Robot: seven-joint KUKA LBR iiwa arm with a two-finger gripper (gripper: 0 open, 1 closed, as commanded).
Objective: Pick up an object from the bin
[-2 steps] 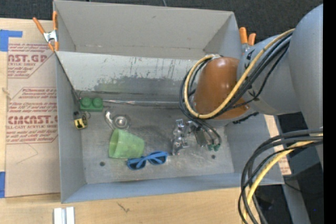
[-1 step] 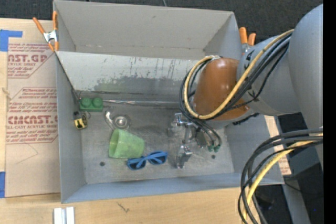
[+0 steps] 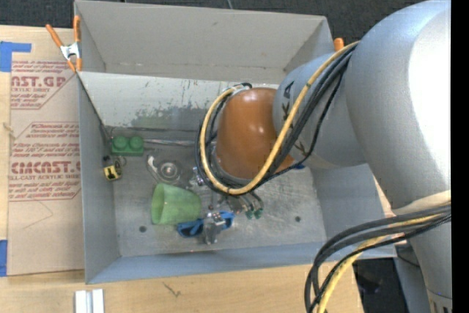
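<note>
Leftmost, one green two-stud block lies by the left wall of the grey bin, with one small yellow-and-black piece just in front of it. Next, one clear round item sits on the floor. One pale green cup lies on its side near the front. One blue object lies just beside the cup's lower right. The gripper is low beside that blue object; whether it is open or closed cannot be determined. One small dark green item lies just right
</note>
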